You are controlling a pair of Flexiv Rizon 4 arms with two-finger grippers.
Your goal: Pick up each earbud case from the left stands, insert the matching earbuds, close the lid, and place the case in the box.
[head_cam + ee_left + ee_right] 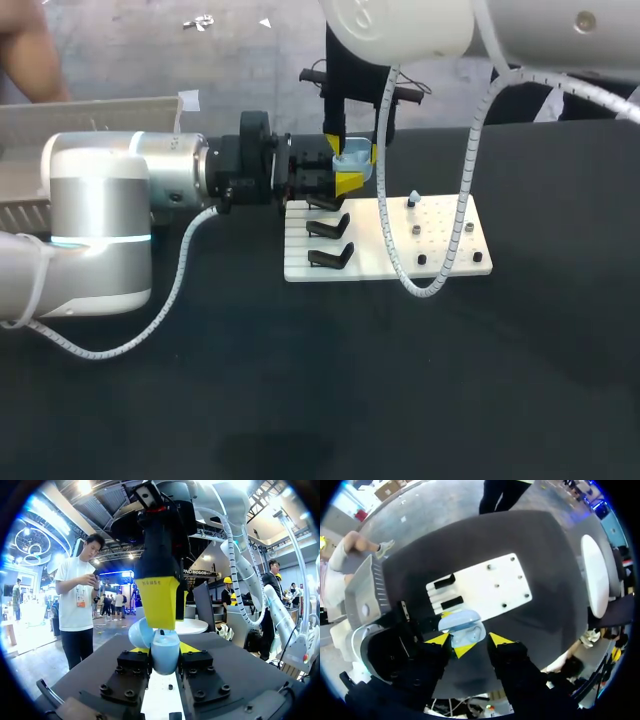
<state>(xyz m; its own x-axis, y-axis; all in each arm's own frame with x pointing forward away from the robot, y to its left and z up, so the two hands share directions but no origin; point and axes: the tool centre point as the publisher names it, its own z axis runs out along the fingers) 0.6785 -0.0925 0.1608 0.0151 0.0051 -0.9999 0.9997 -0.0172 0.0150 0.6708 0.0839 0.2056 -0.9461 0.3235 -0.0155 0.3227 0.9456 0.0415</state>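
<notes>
Left gripper [341, 182] comes in level from the left, above the far-left corner of the white board [400, 252]. Its fingers are closed on the light blue earbud case [462, 626], one on each side, so the case is held in the air clear of the desk [400, 380]. In the left wrist view the case fills the gap between the two black finger blocks, with only slivers of yellow tip showing beside it. The case lid is open, tilted back from the base. The right wrist view looks down into the pale interior, but I can't make out whether earbuds are seated. Right gripper [355, 150] hangs straight down over the same spot with its fingers spread and not gripping anything. Its tips sit either side of the case in its own view. From the left wrist, one yellow tip is right at the top of the case, contact unclear. On the board's left half, two black stands [330, 255] are in plain sight, and a third is partly hidden by the left fingers. Small pegs [421, 259] dot the right half. The box [90, 115] sits at the desk's far left, behind the left arm.
</notes>
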